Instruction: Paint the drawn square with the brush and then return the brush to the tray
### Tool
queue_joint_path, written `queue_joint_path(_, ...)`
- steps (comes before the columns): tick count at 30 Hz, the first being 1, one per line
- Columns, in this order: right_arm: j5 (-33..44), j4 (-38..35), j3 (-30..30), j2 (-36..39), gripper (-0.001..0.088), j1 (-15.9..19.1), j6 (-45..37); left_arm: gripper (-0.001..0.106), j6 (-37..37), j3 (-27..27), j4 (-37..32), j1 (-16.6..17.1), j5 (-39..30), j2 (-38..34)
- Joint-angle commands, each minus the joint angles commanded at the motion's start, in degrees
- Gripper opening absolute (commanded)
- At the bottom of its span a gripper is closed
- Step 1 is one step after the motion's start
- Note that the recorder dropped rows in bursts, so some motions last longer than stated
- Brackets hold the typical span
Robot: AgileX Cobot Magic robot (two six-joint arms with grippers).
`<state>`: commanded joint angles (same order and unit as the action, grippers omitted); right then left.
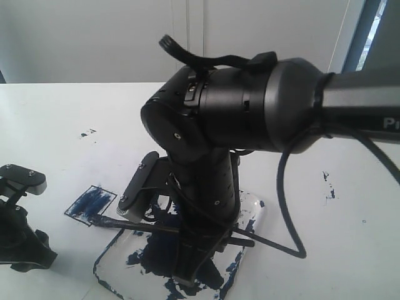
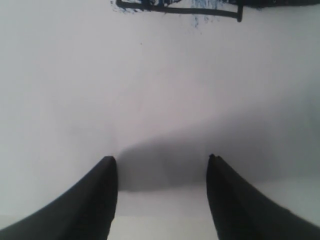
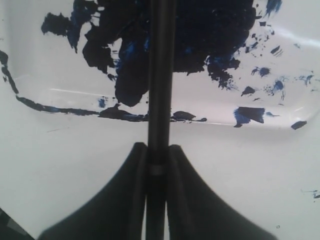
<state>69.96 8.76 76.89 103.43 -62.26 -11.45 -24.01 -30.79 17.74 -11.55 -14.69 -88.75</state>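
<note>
The brush point(image 1: 137, 226) lies almost level just above the tray point(image 1: 250, 215), its paint-clotted tip by the drawn square point(image 1: 91, 204), which is streaked dark blue. My right gripper point(image 1: 186, 269) points down over the tray, shut on the brush handle point(image 3: 161, 75). In the right wrist view its jaws point(image 3: 157, 147) pinch the handle over the tray's rim point(image 3: 55, 92) and navy blot. Low at the left, my left gripper point(image 1: 25, 181) is held well above the paper. It is open point(image 2: 162, 159) and empty, with the square's outline point(image 2: 175, 9) ahead of it.
The right arm's bulk and its black cable point(image 1: 284, 206) hang over the middle of the white paper. Small paint specks point(image 1: 87, 133) mark the paper at far left, and more specks point(image 1: 328, 187) at right. A white wall stands behind the table.
</note>
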Motion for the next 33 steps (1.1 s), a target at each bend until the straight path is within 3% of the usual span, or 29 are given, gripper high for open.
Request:
queue_joint_path(10,0.00,11.15,0.00,0.00,0.0000,0.00,3.25,0.059,0.00,0.00,0.00,0.00,-0.13,0.00)
queue_joint_path(30,-3.08,15.38,0.00,0.10,0.0000,0.00,3.53,0.059,0.00,0.00,0.00,0.00,-0.15,0.00)
queue_joint_path(33,-3.61,17.14,0.00,0.10,0.0000,-1.51,1.08,0.059,0.00,0.00,0.00,0.00,-0.05,0.00)
